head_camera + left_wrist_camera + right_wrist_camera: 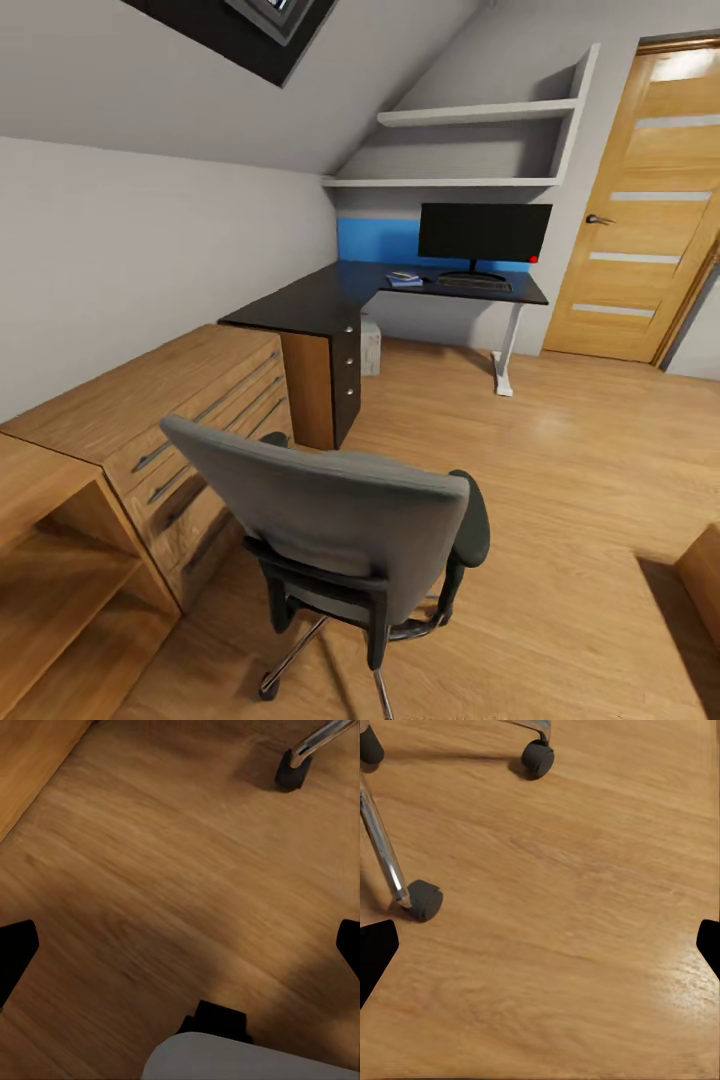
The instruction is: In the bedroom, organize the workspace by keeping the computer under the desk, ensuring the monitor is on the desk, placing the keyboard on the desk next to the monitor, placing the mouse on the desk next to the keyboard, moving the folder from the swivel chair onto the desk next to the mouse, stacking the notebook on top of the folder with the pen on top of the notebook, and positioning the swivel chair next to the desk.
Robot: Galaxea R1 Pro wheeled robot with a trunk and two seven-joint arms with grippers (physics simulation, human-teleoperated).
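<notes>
The swivel chair (350,530) stood nearest, on the wooden floor (560,480) just in front of the robot, with its grey back turned to the camera and its seat facing the desk (330,300). It was well apart from the desk, so I judge that the coming move was to push it straight forward, away from the robot.

In the left wrist view the fingertips (16,949) of the left hand (180,945) were at the two side edges, wide apart and holding nothing, above bare floor with one chair wheel (292,771) near. The right hand (540,945) was spread apart and empty too, with chair wheels (426,900) and a chrome leg (382,844) before it. Neither hand touched the chair (which arm was nearer, I cannot tell).

Farther off, the monitor (484,233) stood at the back edge of the desk's far wing, the keyboard (474,284) just in front of it. The folder (405,281) lay beside the keyboard's left end with something small and dark on it, too small to name. The computer (370,347) stood under the desk, beside the drawers (345,375).

No writing or brand could be read anywhere.
</notes>
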